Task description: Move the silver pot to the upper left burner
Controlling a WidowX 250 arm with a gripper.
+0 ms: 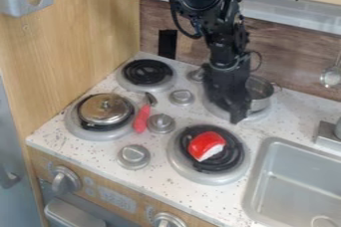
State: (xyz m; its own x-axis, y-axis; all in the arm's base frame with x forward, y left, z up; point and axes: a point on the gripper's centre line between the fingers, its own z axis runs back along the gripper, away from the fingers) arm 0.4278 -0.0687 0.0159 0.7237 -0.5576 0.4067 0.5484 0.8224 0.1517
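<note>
The black gripper (230, 106) hangs pointing down over the upper right burner (256, 116), at the left side of the silver pot (261, 93). It covers the pot's left part, and I cannot tell whether the two touch. The pot stands upright on that burner, its right wall and part of its rim showing. The upper left burner (148, 72) is a black coil in a grey ring, with nothing on it.
A silver lid (105, 109) lies on the lower left burner. A red-handled utensil (142, 116) is beside it, among grey knobs (160, 123). A red and white toy piece (206, 145) rests on the lower right burner. The sink (296, 181) is at the right.
</note>
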